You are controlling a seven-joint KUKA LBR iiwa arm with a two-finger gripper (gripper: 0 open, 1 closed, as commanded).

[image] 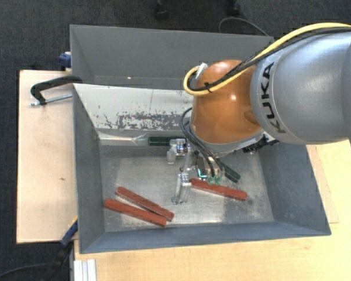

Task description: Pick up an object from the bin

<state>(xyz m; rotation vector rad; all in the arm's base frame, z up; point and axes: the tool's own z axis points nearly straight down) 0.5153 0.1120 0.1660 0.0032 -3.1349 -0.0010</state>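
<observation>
The gripper (184,187) hangs low over the middle of the bin (86,174), under the arm's orange cover (222,107). It is at the left end of a flat red-brown stick (222,191). This stick is long, thin and straight, and lies slightly slanted on the bin floor right of centre, toward the front wall. Whether the claw is released, clenched or grasping the stick cannot be told. Two similar red-brown sticks (139,207) lie side by side near the front-left corner, well apart from it. A slim dark green piece (162,140) rests along the back wall. The floor is scuffed grey metal and the back wall is speckled. Dark carpet (23,22) lies behind the bin.
</observation>
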